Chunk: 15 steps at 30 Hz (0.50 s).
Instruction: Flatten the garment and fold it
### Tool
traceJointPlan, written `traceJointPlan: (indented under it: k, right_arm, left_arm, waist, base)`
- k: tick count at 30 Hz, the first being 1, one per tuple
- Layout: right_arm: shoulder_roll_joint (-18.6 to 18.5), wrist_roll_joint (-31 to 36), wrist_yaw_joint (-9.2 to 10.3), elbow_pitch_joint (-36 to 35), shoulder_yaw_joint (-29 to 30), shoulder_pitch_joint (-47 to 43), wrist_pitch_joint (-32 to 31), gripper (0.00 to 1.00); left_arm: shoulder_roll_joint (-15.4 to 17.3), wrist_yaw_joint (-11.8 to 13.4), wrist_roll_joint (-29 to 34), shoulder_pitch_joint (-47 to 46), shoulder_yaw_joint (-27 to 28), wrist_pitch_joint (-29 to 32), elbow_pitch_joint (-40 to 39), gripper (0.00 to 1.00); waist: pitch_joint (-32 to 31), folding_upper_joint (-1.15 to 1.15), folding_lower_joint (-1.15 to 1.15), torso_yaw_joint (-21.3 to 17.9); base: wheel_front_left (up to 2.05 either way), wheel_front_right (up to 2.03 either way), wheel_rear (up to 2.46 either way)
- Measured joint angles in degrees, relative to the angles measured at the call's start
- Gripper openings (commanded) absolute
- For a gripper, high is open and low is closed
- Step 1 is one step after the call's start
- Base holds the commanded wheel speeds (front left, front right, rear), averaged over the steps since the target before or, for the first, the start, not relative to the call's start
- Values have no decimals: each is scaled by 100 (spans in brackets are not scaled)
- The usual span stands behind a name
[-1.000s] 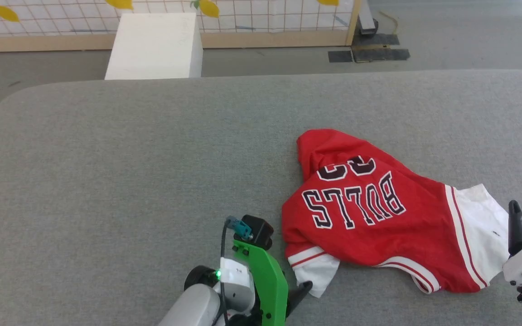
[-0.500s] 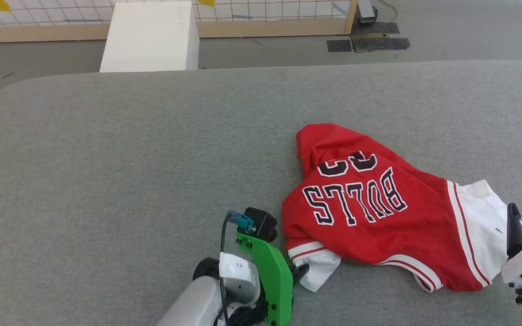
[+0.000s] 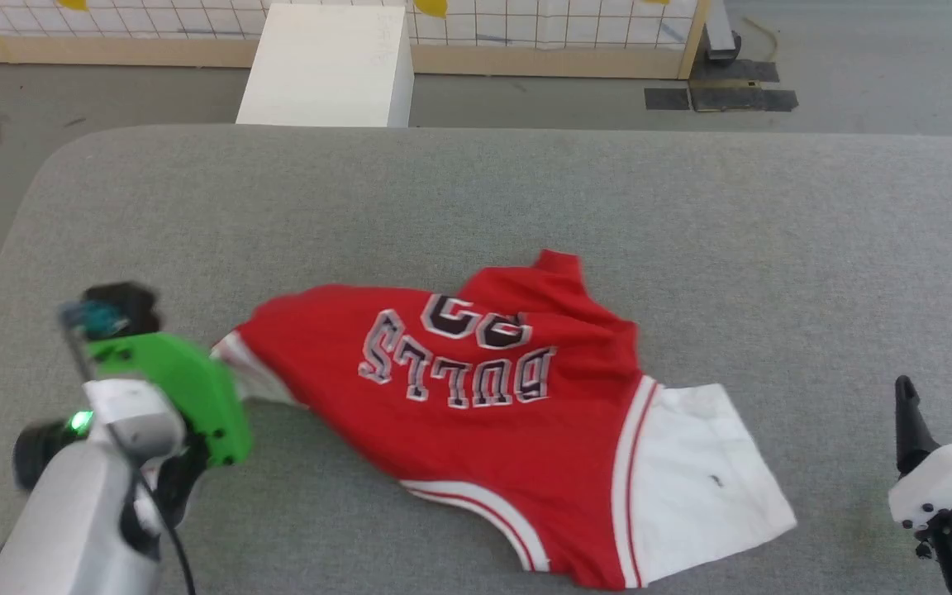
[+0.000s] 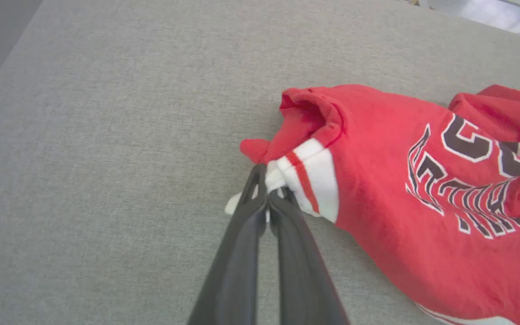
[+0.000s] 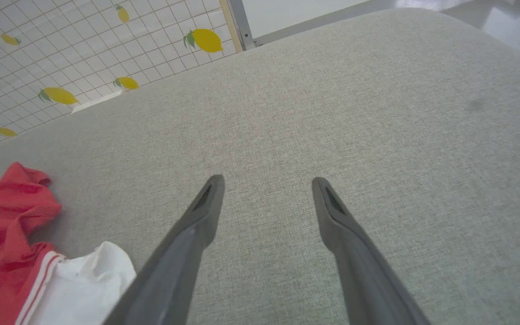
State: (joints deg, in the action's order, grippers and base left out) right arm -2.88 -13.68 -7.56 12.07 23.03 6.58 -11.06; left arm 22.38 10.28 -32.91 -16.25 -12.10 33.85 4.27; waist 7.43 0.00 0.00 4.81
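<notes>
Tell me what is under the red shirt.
Grey table shows all round the shirt, which rests on it. Anything beneath the fabric is covered and cannot be seen. The left gripper pinches its white sleeve.

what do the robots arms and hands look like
The left hand and right hand each have two long, dark grey, tapering fingers. The left arm has a pale grey forearm, a bright green bracket, a small green light, a teal plug and a thin black cable. The right wrist casing is white.
</notes>
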Motion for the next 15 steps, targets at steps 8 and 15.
traceJointPlan:
  k: [8, 15]
  right_arm:
    - [0, -9, 0, 91, -183, 19, 48, 100]
    - [0, 12, 0, -15, -513, 119, 38, 100]
  left_arm:
    - [-278, 369, -545, 762, 524, -82, 465, 100]
    - [-232, 514, -359, 828, 1132, -1449, 33, 100]
  waist:
    - [71, 0, 0, -1]
    - [25, 0, 0, 87]
  base:
    - [0, 0, 0]
    - [0, 0, 0]
